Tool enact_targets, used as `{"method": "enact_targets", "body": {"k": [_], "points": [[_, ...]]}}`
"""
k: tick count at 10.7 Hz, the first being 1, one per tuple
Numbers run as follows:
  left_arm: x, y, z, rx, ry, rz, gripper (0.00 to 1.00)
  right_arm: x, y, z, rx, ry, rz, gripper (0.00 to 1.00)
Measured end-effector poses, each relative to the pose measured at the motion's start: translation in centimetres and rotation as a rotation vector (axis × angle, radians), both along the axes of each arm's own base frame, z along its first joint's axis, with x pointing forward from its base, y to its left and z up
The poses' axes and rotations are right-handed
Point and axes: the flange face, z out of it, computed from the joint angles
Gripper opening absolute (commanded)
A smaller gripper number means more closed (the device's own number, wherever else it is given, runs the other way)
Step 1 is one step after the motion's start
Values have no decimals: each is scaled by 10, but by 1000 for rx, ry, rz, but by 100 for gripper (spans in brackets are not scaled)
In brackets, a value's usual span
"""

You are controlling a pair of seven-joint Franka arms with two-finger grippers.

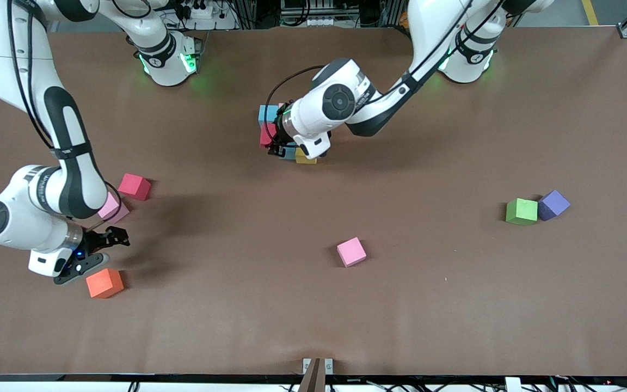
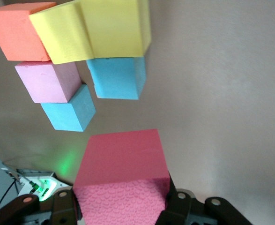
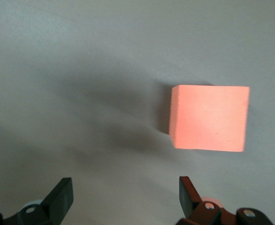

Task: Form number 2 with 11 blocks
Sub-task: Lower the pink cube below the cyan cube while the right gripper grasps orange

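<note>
blocks (image 2: 83, 61) cluster mid-counter near arm bases; we hold red block (image 2: 123, 161) in left claw (image 2: 121, 208), clamped tight, over cluster. we should lower square, flush beside blue block (image 2: 116, 77). right claw (image 3: 123, 197) gapes wide beside orange block (image 3: 208, 117), moving toward it.

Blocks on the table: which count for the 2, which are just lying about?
For the 2:
- placed cluster
- red block in left pincer
- orange block by right pincer
- loose red block
- two pink blocks
- green block

Lying about:
- purple cube
</note>
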Motion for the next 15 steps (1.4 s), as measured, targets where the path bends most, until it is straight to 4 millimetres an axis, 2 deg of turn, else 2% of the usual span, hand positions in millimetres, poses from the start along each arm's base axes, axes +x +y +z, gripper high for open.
{"method": "enact_targets", "body": {"k": [2,4,7,9,11,15], "points": [[-22,-17,-19,53,-36,19,0,3,-19,5,-10,-41,27,100],[-37,-31,-34,63,-74,46,0,8,-18,0,-22,-92,23,100],[-39,-37,-55,39,-105,71,0,13,-21,-38,-45,-140,-5,100],[-48,-43,-67,38,-115,66,0,15,-22,-54,-54,-172,-44,100],[-60,-49,-73,41,-116,50,0,21,-20,-51,-56,-192,-49,100],[-75,-55,-91,72,-139,5,0,36,-19,-28,-46,-213,-56,100]]}}
